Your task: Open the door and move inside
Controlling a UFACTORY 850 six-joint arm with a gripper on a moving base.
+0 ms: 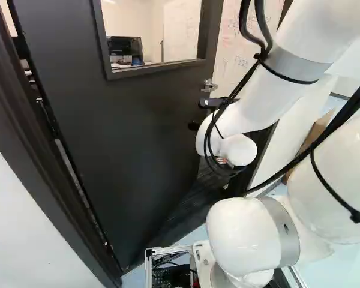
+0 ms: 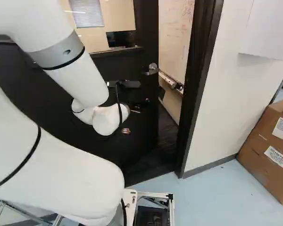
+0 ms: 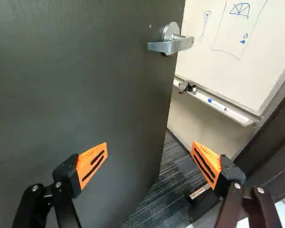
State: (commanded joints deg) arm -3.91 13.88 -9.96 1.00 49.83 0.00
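Note:
The black gripper (image 2: 137, 104) is partly lost against the dark door (image 2: 146, 127) in the right base view. In the wrist view the gripper (image 3: 150, 147) is open, its orange pads wide apart with nothing held. One finger stands in front of the door (image 3: 80, 85), the other toward the doorway gap. The silver lever handle (image 3: 171, 46) is ahead of the gripper, near the door's free edge, and nothing touches it. The door stands ajar, swung away from the base. Its handle (image 1: 209, 86) also shows beyond the wrist in the left base view.
Through the gap are a whiteboard (image 3: 228, 47) with a marker tray (image 3: 223, 108) and dark carpet (image 3: 164, 199). The dark door frame (image 2: 194, 94) bounds the gap, beside a white wall (image 2: 221, 103). A cardboard box (image 2: 269, 150) stands at the right of the right base view.

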